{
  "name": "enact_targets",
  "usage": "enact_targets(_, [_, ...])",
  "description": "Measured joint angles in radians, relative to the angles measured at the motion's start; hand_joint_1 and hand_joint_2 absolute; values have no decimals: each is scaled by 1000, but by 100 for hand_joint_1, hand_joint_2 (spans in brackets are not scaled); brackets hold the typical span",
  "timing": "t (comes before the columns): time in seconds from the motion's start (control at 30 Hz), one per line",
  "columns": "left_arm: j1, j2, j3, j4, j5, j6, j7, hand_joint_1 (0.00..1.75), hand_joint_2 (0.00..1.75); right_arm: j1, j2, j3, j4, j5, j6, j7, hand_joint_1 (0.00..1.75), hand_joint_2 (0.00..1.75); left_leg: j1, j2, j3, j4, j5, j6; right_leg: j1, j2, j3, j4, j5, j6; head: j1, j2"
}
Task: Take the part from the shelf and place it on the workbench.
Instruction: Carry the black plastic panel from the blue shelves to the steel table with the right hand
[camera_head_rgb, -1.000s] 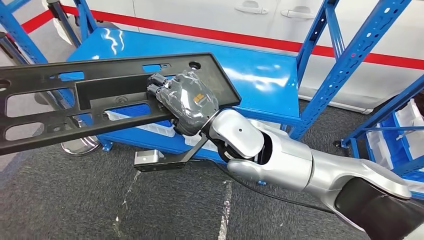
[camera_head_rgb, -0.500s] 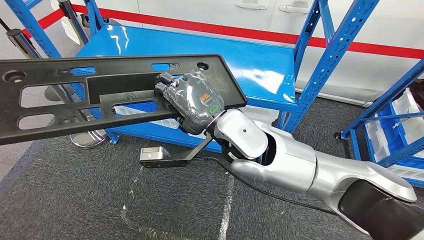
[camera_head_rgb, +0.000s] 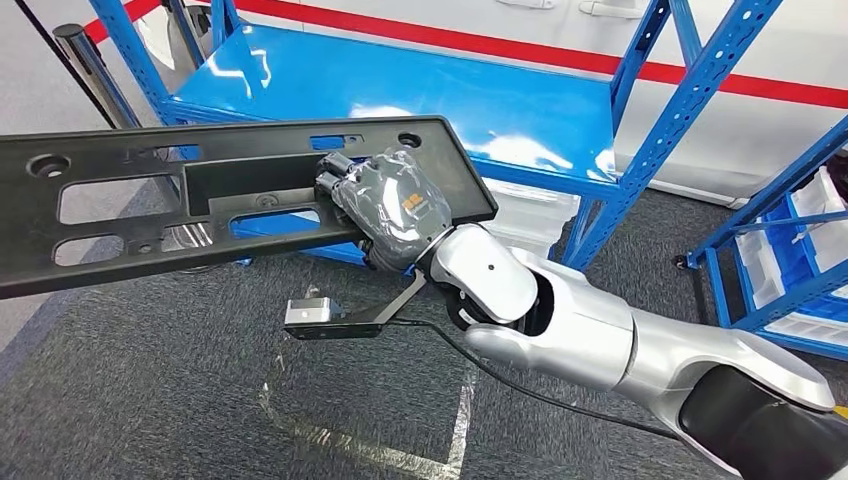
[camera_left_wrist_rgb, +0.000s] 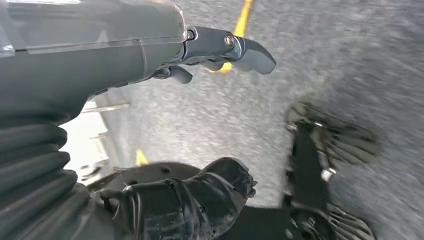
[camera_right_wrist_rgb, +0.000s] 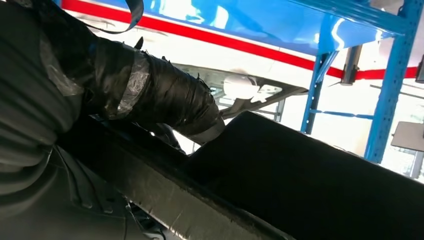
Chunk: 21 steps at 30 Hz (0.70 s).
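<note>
Your right hand (camera_head_rgb: 385, 208), grey under a glossy clear wrap with a small orange label too small to read, grips the part (camera_head_rgb: 150, 205): a long, flat, matte black plastic panel with rectangular cut-outs and round holes, held in the air before the glossy blue shelf (camera_head_rgb: 420, 90). Your left hand (camera_left_wrist_rgb: 150, 100) hangs over speckled grey carpet, fingers apart, holding nothing.

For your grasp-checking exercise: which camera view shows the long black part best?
The head view: the black part shows along most of its length, gripped by the right hand. The right wrist view shows just its dark underside close up; the left wrist view faces the floor.
</note>
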Motion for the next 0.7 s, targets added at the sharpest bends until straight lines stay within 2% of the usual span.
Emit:
enact_targets(0.07, [1,2,0,0,0,2,1,0,175,2,-3,0,0,1,3,1,175,175,-6,0,-11,0,9,12,5,2,-50,140,-69,-2,2,0])
enact_targets(0.1, [1,3,0,0,1,2,1,0,175,3,-4,0,0,1,5,2,175,175,-11,-1,-15,0,11,16,8,4,-63,186,-84,-6,3,0])
enact_targets(0.13, [1,4,0,0,1,2,1,0,175,5,-6,0,1,1,8,3,175,175,-17,-2,-17,0,13,18,13,5,-58,194,-81,-14,3,0])
enact_targets(0.17, [2,5,0,0,1,2,1,0,175,6,-7,0,1,1,9,3,175,175,-23,-3,-17,0,14,19,19,7,-34,161,-61,-27,4,0])
enact_targets(0.2, [2,6,0,0,1,2,0,0,175,6,-8,0,1,1,11,4,175,175,-29,-5,-16,0,15,20,28,10,1,102,-31,-45,4,0])
enact_targets(0.23, [2,3,0,0,1,1,0,0,175,5,-8,0,1,1,11,4,175,175,-33,-5,-16,-1,15,20,38,13,40,34,-7,-68,1,0])
enact_targets(0.27, [1,2,0,0,1,-1,-1,0,175,3,-8,0,0,1,12,4,175,175,-35,-5,-17,-2,16,19,46,17,70,-25,12,-86,-3,0])
enact_targets(0.3, [-1,0,0,0,0,-2,-2,0,175,1,-8,0,0,1,13,5,175,175,-34,-5,-20,-2,18,17,53,20,88,-61,21,-98,-4,0])
enact_targets(0.33, [-2,-1,0,0,0,-4,-4,0,175,0,-8,0,1,2,14,5,175,175,-32,-4,-23,-4,20,14,57,21,96,-80,23,-105,-5,0])
enact_targets(0.4, [-3,1,-1,0,0,-5,-9,0,175,-2,-8,0,1,2,16,5,175,175,-31,-4,-23,-10,23,6,56,18,106,-105,28,-101,0,0])
enact_targets(0.47, [-2,2,-2,0,-2,-6,-14,0,175,-3,-8,0,1,3,16,5,175,175,-33,-2,-31,7,4,-3,46,14,124,-142,34,-94,-1,0])
enact_targets(0.5, [-2,3,-3,0,-3,-7,-15,0,175,-5,-8,0,1,3,17,5,175,175,-33,-1,-49,42,-19,-7,41,11,131,-156,37,-91,-3,0])
enact_targets(0.57, [0,2,-4,0,-4,-8,-18,0,175,-6,-8,0,3,5,19,5,175,175,-29,0,-105,160,-75,-18,39,6,131,-158,40,-88,-6,0])
enact_targets(0.6, [0,2,-5,0,-4,-9,-20,0,175,-5,-8,0,5,7,22,5,175,175,-27,0,-132,215,-92,-23,39,2,128,-156,39,-87,-6,0])
enact_targets(0.63, [1,2,-6,0,-5,-10,-21,0,175,-5,-8,0,7,9,25,5,175,175,-26,1,-146,241,-91,-27,38,-2,126,-152,38,-85,-6,0])
enact_targets(0.67, [1,2,-7,0,-6,-10,-21,0,175,-4,-8,0,8,11,28,5,175,175,-25,1,-147,241,-77,-30,37,-6,123,-148,37,-84,-6,0])
enact_targets(0.7, [1,2,-8,0,-6,-10,-21,0,175,-5,-8,0,9,12,30,5,175,175,-24,6,-125,195,-44,-32,36,-10,121,-141,34,-80,-6,0])
